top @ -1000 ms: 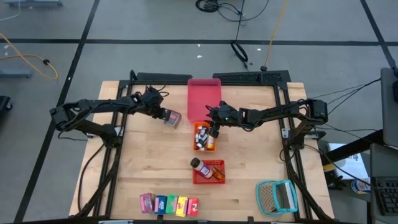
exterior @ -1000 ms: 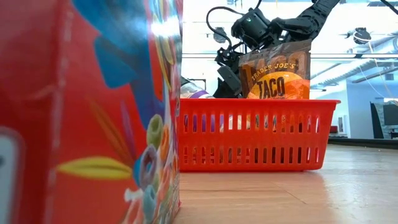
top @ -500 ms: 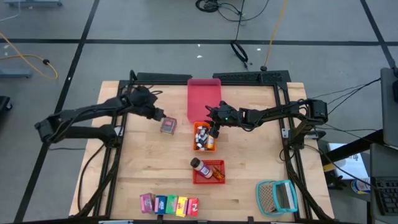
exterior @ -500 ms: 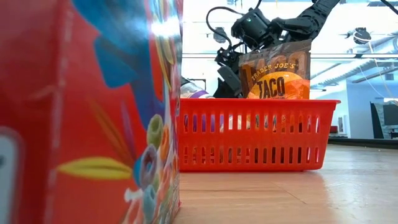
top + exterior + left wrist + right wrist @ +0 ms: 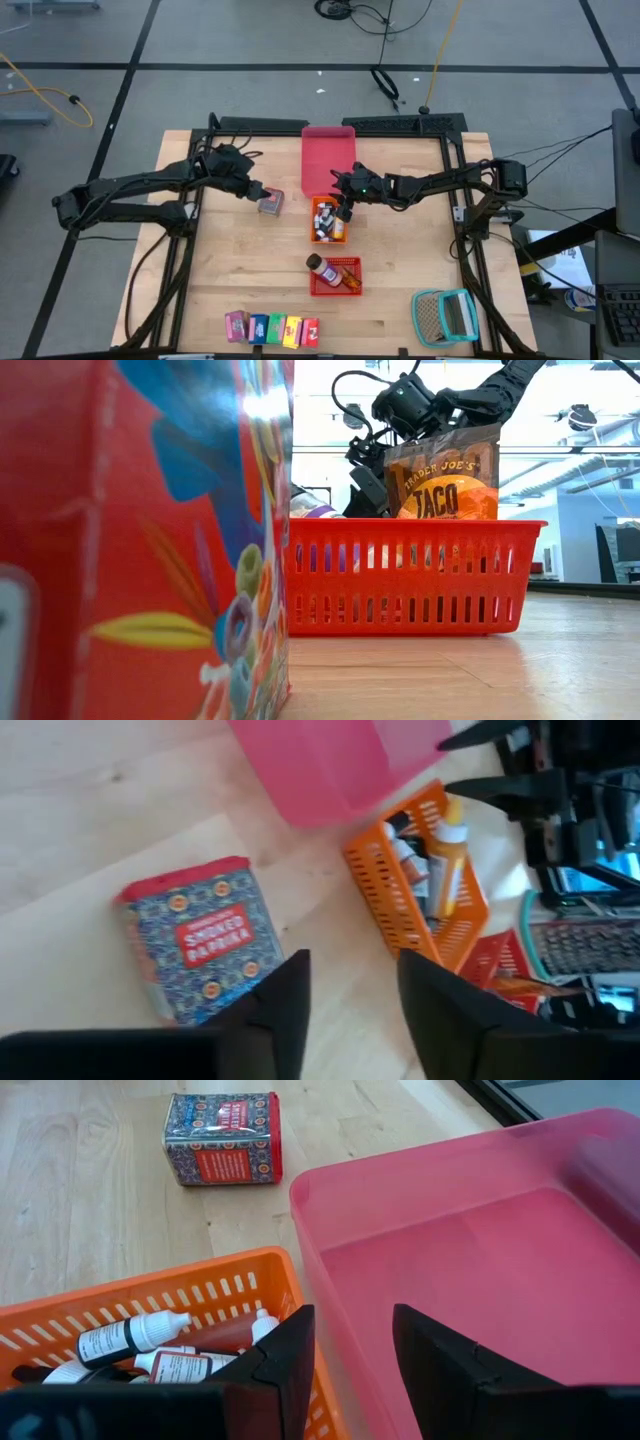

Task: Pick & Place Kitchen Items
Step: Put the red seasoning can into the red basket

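Paprika tin [image 5: 270, 204] released, bottles [image 5: 130, 1338] in orange basket [image 5: 327, 219]

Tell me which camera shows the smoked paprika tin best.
The left wrist view: the smoked paprika tin lies close, label readable. The right wrist view shows it farther off, beyond the orange basket. The high view shows it small. The low view doesn't show it.

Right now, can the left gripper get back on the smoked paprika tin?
Probably yes. The left gripper is open just beside the smoked paprika tin, which lies alone on bare table, apart from the orange basket. Nothing stands between them.
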`<state>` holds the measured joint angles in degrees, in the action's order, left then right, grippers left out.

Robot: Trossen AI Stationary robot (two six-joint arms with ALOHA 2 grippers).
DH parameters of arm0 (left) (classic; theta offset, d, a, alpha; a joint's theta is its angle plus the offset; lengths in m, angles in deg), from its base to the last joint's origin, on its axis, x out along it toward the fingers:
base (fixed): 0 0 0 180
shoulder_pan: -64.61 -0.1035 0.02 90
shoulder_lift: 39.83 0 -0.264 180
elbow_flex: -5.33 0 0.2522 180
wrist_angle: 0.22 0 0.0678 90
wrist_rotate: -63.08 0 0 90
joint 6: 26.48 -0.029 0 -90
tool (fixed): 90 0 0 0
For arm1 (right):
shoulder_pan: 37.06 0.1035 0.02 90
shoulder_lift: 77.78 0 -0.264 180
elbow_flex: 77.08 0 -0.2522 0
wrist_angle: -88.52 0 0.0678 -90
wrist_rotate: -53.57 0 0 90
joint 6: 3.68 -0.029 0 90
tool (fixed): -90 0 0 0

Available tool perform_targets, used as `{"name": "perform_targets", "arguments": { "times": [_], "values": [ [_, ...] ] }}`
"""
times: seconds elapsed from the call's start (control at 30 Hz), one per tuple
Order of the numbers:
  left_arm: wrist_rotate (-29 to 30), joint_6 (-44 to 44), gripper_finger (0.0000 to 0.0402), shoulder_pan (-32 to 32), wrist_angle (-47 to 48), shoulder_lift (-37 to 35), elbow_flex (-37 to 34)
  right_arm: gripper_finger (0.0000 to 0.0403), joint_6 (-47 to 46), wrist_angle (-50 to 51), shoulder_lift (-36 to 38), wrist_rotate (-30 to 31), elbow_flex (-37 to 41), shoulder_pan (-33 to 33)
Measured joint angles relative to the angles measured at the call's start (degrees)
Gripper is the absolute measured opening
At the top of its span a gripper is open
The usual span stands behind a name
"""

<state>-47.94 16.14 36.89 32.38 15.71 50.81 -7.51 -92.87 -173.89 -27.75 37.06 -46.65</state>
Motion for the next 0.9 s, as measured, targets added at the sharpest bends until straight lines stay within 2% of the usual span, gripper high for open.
{"name": "perform_targets", "arguments": {
  "times": [0.33,0.67,0.9],
  "values": [
    [-3.45,1.44,0.0247,1.61,-3.22,-0.01,0.01,0.0132,0.01,0.02,0.0,-0.01,0.0,0.01],
    [-3.45,2.17,0.0322,1.57,-3.29,-0.03,0.03,0.0132,0.01,0.0,0.0,0.01,0.0,0.01],
    [-3.39,6.63,0.0348,1.81,-7.43,-0.05,0.08,0.0132,0.01,0.02,0.0,0.0,0.0,0.01]
  ]
}}
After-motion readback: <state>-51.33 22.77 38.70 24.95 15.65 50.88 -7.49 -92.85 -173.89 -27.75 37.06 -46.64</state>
